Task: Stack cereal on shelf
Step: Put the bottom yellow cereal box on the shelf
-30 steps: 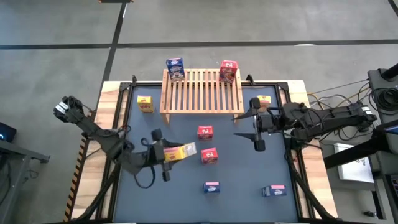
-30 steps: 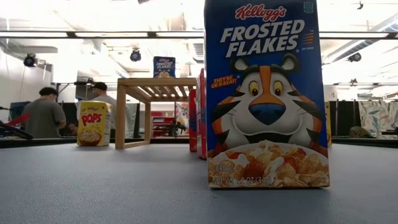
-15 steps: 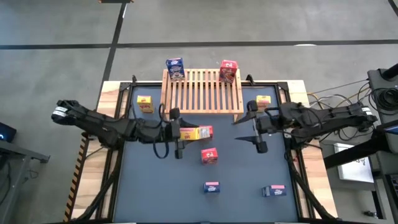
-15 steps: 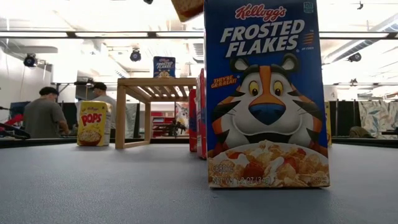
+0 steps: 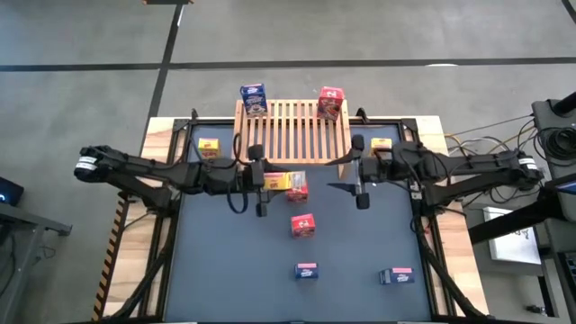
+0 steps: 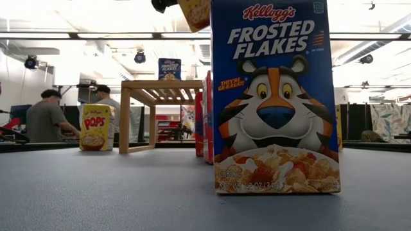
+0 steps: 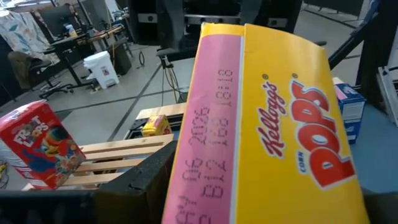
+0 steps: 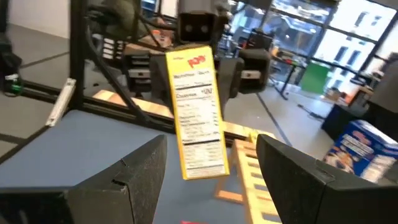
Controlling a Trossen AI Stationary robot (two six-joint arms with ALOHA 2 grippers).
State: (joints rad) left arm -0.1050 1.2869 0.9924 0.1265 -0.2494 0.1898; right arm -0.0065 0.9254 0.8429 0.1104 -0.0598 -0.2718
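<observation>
My left pincer grips a yellow Corn Pops box, held above the surface just in front of the shelf's near edge. In my left wrist view the held box fills the picture, its pink side panel and yellow front facing the camera, my dark fingers clamped on it. In the low view it hangs high, just left of the big blue box's top.

Beyond my left pincer, a second yellow box stands on the surface beside the shelf's left leg. A blue box stands on the shelf's far left corner and a red box on its far right corner. A red box sits on the surface right under the tip of the box I hold. Nearer to me than that pincer another red box stands, and nearer still a blue box.

My right pincer hangs open and empty just off the shelf's right front corner, facing my left one across the gap; its wrist view looks between its spread fingers at the held box. Behind it a third yellow box stands beside the shelf's right leg, and well nearer to me a blue box lies toward the surface's right front.
</observation>
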